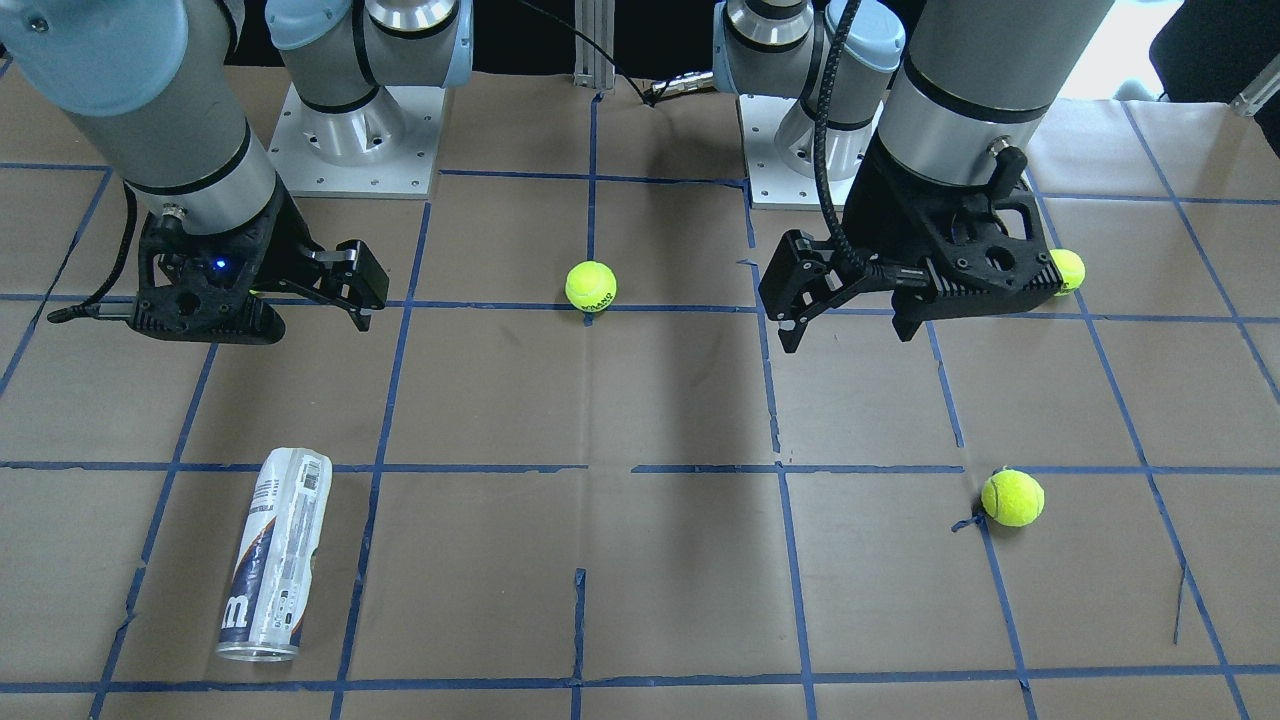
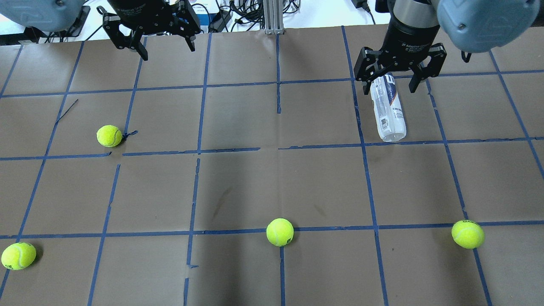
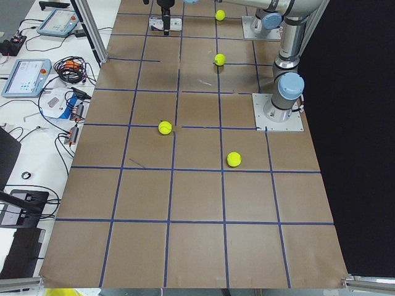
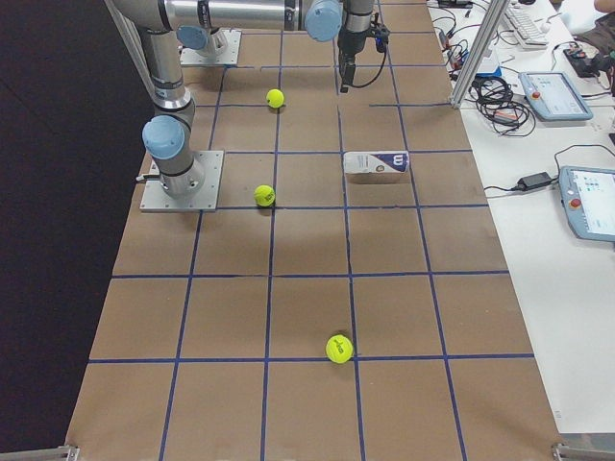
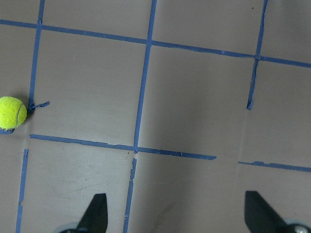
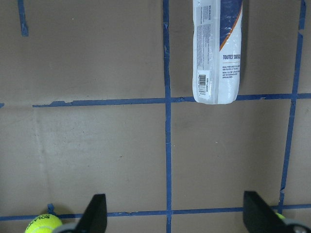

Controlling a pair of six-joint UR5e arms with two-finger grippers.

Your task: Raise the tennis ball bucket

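Observation:
The tennis ball bucket (image 2: 389, 112) is a slim clear tube with a white and navy label. It lies on its side on the paper-covered table, on my right side, silvery rim toward the far edge. It also shows in the front view (image 1: 275, 555) and in the right wrist view (image 6: 217, 53). My right gripper (image 2: 391, 87) is open and empty, well above the table near the tube and apart from it; its fingertips (image 6: 95, 213) show at the bottom of the right wrist view. My left gripper (image 2: 165, 44) is open and empty, raised at the far left.
Loose yellow-green tennis balls lie on the table: one at the left (image 2: 109, 136), one at the near left corner (image 2: 18, 256), one at the near middle (image 2: 279, 232), one at the near right (image 2: 467, 233). Blue tape lines grid the brown paper (image 2: 238, 127).

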